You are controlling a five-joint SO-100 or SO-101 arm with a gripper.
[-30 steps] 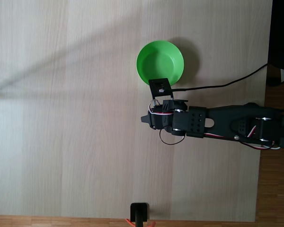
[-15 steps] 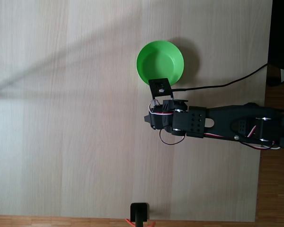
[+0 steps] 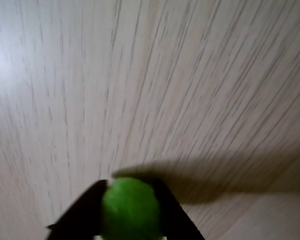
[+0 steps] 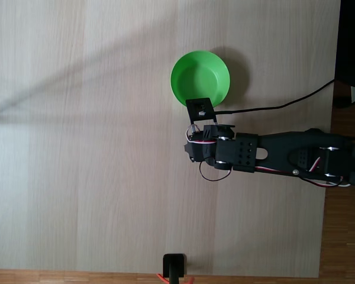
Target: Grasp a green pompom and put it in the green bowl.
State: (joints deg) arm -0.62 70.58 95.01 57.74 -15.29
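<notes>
Between the dark fingers (image 3: 85, 210) of the gripper (image 3: 130, 212), at the bottom of the wrist view, sits the green pompom (image 3: 130, 207), and the fingers are closed against both its sides. I judge it is held down at the wooden table (image 3: 150, 75) so it can be carried. The green bowl (image 4: 200, 78) stands just beside the arm (image 4: 272, 155) in the fixed view, and looks empty inside.

Arm (image 4: 266, 155): matte black plastic segments, silver screws, red-white-black wires looping beside the black camera bracket (image 4: 200, 109).
</notes>
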